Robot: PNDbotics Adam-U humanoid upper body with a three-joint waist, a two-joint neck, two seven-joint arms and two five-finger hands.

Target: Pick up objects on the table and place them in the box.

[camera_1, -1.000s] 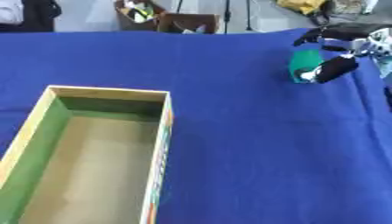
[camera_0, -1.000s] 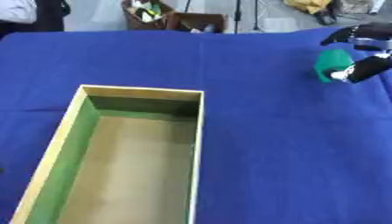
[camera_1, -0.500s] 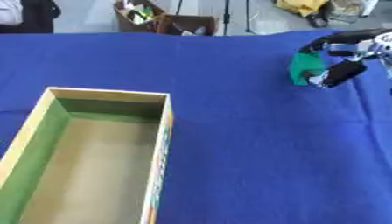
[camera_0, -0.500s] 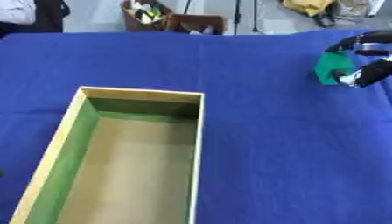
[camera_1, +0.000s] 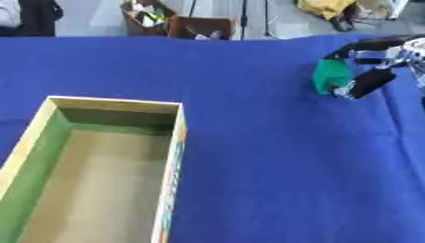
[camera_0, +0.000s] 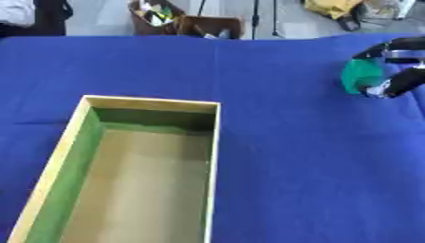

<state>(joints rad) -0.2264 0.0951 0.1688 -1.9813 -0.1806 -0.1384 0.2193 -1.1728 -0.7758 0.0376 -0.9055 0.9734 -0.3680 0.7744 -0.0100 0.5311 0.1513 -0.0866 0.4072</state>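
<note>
Over the last second the right hand [camera_1: 370, 66] has stayed round the green object [camera_1: 329, 76] at the table's [camera_1: 274, 156] far right, pick apparently secured; box [camera_1: 170, 156] remains empty.

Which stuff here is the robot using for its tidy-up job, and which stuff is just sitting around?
Part of the job:
- green object, with the right robot hand curled round it
- open box, nothing in it yet
- blue table

Just sitting around:
- brown bins on the floor beyond the table
- yellow thing on the floor
</note>
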